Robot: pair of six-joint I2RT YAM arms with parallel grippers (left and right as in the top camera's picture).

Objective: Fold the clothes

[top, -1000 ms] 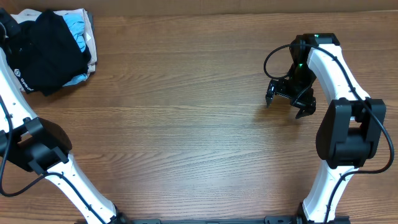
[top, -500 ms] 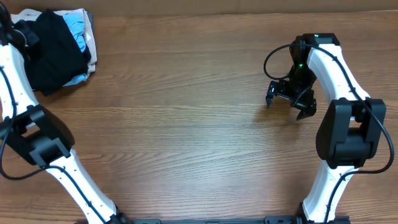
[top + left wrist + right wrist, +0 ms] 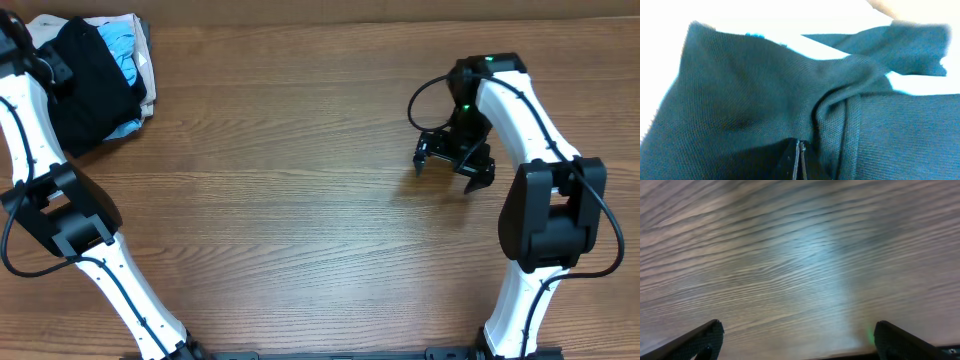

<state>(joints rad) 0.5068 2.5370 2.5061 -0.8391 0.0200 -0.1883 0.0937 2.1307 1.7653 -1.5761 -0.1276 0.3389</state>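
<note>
The black T-shirt point(image 3: 95, 85) lies crumpled on a pile at the table's far left corner. In the left wrist view its dark fabric point(image 3: 755, 95) fills the frame and puckers into folds at my fingertips. My left gripper point(image 3: 57, 72) sits at the shirt's left edge, and its jaws point(image 3: 799, 150) are shut and empty just over the black fabric. My right gripper point(image 3: 453, 168) is open and empty, hovering over bare wood at the right. Its two fingertips point(image 3: 795, 340) show wide apart over the wood grain.
A light blue shirt point(image 3: 122, 42) and a whitish cloth point(image 3: 146, 70) lie under and beside the black T-shirt in the same pile. The wooden table point(image 3: 300, 200) spreads between the two arms. The table's back edge runs just behind the pile.
My right gripper has moved a little left. My left arm has shifted at the pile.
</note>
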